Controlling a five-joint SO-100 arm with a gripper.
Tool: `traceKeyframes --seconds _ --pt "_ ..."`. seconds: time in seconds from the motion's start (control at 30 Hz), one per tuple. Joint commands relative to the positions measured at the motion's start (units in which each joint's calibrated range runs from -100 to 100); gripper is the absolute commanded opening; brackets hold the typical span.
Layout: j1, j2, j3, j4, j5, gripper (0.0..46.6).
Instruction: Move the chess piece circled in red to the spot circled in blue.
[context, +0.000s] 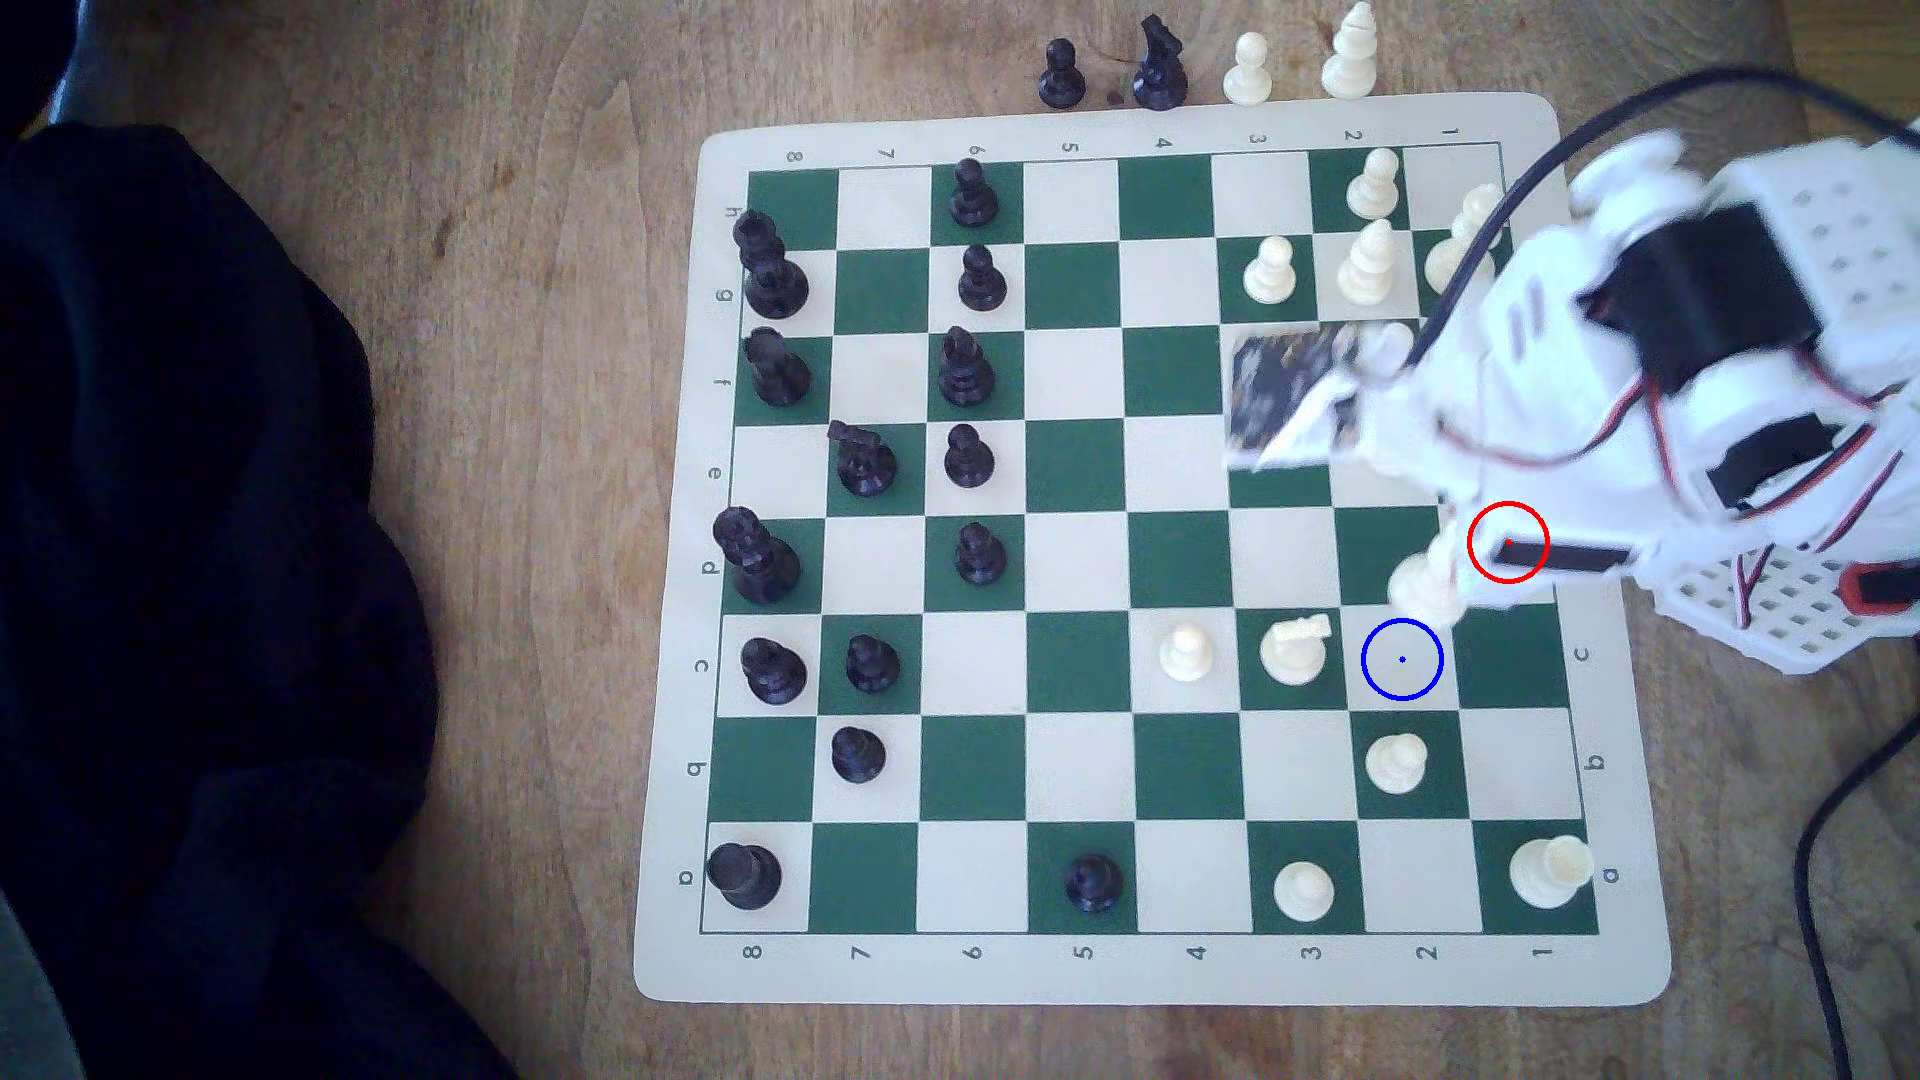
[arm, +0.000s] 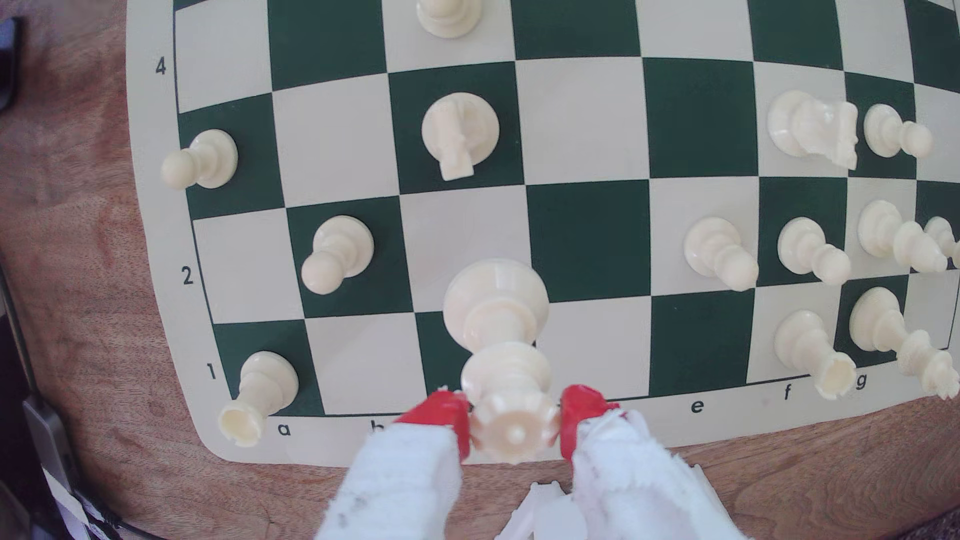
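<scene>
Gripper (arm: 514, 420): red-tipped claw clamped on crown of tall cream chess piece (arm: 501, 358). Piece: beside blue-ringed cream square (context: 1402, 658). Cream knight (context: 1294, 649): adjacent to that square.

The blurred arm (context: 1621, 343) hides the red-ringed square and perhaps most of the queen (context: 1425, 582).

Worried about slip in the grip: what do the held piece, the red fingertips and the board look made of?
The queen looks like moulded cream plastic, smooth with a slight sheen. The red fingertips of the gripper look like matte rubber or tape; I can't tell which. The board seems a thin flexible vinyl mat, rounded corners lying flat on wood.
</scene>
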Motion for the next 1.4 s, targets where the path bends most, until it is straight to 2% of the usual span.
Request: traceKeyframes --seconds 0.0,0.3,0.6,1.37 --pt "-2.5 3.9 -4.4 -2.9 -0.8 0.3" --pt "-5.6 10.5 -2.5 -7.4 -2.8 0.3" --pt "-5.7 15.9 -0.1 -11.5 -3.0 0.3" --pt "-3.0 14.8 7.2 -14.4 -2.5 0.3"
